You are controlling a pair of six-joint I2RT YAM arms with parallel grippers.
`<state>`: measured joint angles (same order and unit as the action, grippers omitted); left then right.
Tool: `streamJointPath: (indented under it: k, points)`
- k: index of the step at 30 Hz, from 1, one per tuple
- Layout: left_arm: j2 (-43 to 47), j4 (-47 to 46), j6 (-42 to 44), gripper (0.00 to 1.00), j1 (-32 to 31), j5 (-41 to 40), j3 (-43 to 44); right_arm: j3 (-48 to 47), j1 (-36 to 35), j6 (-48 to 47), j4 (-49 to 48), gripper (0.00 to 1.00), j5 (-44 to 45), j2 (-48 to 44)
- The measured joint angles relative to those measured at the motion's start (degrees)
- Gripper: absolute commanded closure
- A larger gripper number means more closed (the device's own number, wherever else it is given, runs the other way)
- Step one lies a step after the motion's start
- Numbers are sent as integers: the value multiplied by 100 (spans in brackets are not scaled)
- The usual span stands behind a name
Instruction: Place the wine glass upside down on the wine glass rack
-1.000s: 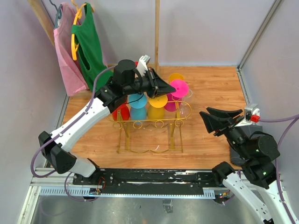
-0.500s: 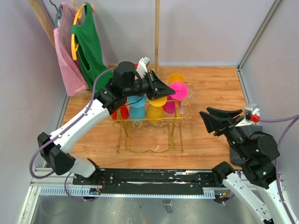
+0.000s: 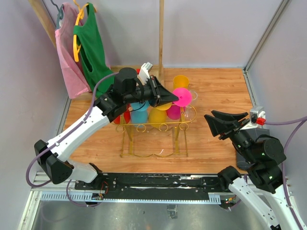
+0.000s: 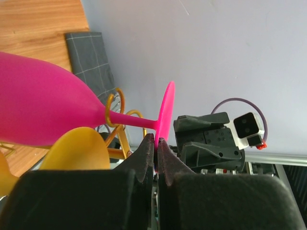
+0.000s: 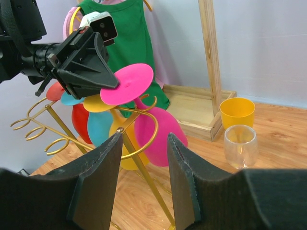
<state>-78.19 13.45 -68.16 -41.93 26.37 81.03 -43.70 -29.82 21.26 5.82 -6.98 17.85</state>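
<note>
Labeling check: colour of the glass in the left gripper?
Pink wine glass; shows best in right wrist view.

Four plastic wine glasses (image 3: 184, 96), one wine glass rack (image 3: 152, 126), one yellow cup (image 3: 181, 80), one clear cup (image 3: 189, 113), two hanging tops (image 3: 91, 48)

This is a robot test cell in a lab, not a home. Plain pale lilac panel walls (image 3: 216, 33) box in a wood-grain worktop (image 3: 216, 91), and a grey metal frame post (image 3: 268, 31) runs up the right corner. A white-and-black left robot arm (image 3: 86, 124) and its twin right arm (image 3: 254, 153) are bolted to a black slotted rail (image 3: 158, 181) at the near edge, trailing purple cables (image 3: 288, 121). The household things read as staged props: a pink top (image 3: 67, 57) and a green top (image 3: 93, 52) on hangers, and a gold wire glass rack (image 3: 152, 126) carrying bright plastic wine glasses (image 3: 141, 112).
</note>
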Motion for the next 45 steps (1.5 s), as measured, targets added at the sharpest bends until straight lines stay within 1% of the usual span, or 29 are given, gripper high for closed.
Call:
streamJointPath:
  k: [3, 10, 14, 20, 22, 24, 32, 45]
  points:
    - [26, -35, 0, 95, -11, -28, -127, 2, 0, 4, -2, 57, 0, 0]
    - [44, -90, -22, 88, -31, -76, -264, 9, 0, 37, -17, 57, 0, 7]
    - [85, -129, -46, 86, -44, -76, -337, 9, 0, 39, -35, 56, 0, 11]
    - [155, -177, -101, 80, -107, -74, -487, 9, 0, 46, -52, 57, 0, 28]
    - [164, -177, -114, 79, -114, -74, -492, 9, 0, 57, -76, 57, -2, 48]
    - [177, -177, -116, 76, -118, -74, -492, 9, 0, 70, -105, 57, 0, 61]
    - [243, -188, -133, 71, -133, -72, -542, 9, 0, 90, -131, 57, 0, 87]
    - [444, -249, -151, 71, -140, -76, -708, 9, 0, 116, -131, 56, -2, 87]
